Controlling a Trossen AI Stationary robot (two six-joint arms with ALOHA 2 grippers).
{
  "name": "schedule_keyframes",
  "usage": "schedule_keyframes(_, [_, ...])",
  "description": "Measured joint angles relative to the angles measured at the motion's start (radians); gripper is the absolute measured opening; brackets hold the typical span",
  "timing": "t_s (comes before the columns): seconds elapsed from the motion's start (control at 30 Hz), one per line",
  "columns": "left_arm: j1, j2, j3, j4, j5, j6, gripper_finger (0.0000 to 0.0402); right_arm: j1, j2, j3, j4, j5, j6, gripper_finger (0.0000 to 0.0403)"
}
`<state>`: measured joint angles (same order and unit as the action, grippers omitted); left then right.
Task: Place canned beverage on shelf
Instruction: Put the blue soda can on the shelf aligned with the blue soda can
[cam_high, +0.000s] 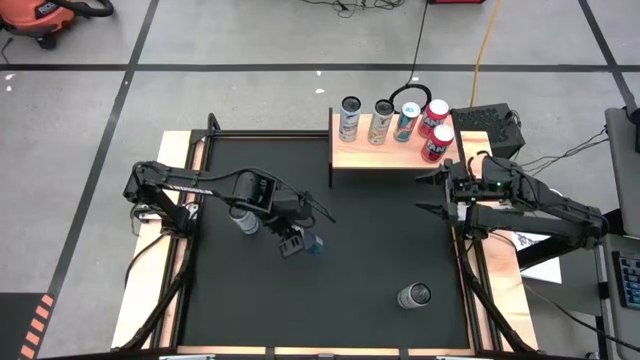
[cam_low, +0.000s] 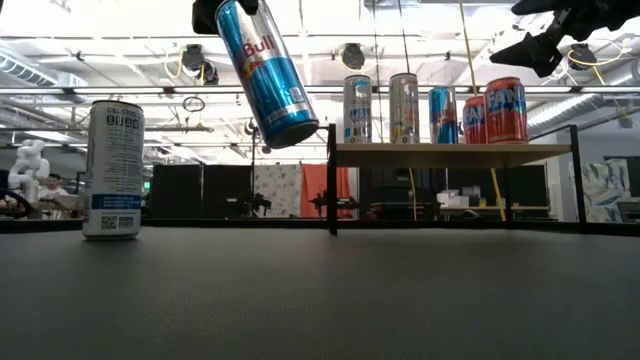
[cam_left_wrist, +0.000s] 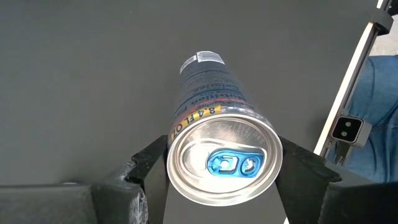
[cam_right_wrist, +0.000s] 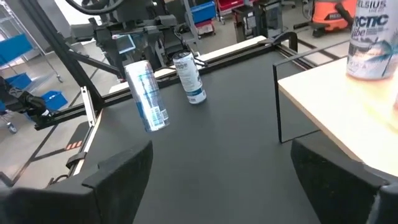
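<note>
Clamped in the left gripper (cam_left_wrist: 224, 171): a blue and silver can (cam_left_wrist: 214, 134), tilted, lifted off the mat (cam_high: 330, 260). Blue tab seen only at the wrist; Red Bull lettering only from low down. Right gripper (cam_high: 428, 193) spread apart, empty, just beside the shelf (cam_high: 385, 152).

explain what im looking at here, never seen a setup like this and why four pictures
Two robot arms work at a black mat. One picture looks straight down, one looks level across the tabletop, and two come from cameras on the arms' wrists. The left gripper has its jaws clamped on a blue and silver can, lifted and tilted above the mat. The right gripper waits open beside the wooden shelf, which already carries five cans. Two more cans stand on the mat: a white one and a silver one.
</note>
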<state>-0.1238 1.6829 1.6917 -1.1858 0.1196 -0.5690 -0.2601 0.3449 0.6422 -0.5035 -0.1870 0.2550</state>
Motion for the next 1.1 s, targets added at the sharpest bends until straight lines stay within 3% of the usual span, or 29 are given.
schedule_keyframes(0.3, [0.000, 0.000, 0.000, 0.000, 0.000, 0.004, 0.0224, 0.000, 0.056, 0.000, 0.057, -0.025, -0.030, 0.0364])
schedule_keyframes(0.53, [0.006, 0.000, 0.000, 0.000, 0.000, 0.005, 0.0224, 0.000, 0.120, 0.000, 0.137, -0.033, 0.041, 0.0364])
schedule_keyframes(0.73, [0.027, 0.000, 0.000, 0.019, 0.000, 0.002, 0.0224, 0.000, 0.210, 0.000, 0.255, -0.175, 0.006, 0.0364])
schedule_keyframes(0.97, [0.059, 0.000, 0.000, 0.104, 0.000, 0.083, 0.0224, 0.000, 0.346, 0.000, 0.447, -0.192, -0.017, 0.0364])
schedule_keyframes(1.1, [0.082, 0.000, 0.000, 0.152, 0.000, 0.112, 0.0224, 0.001, 0.424, 0.000, 0.536, -0.262, -0.043, 0.0364])
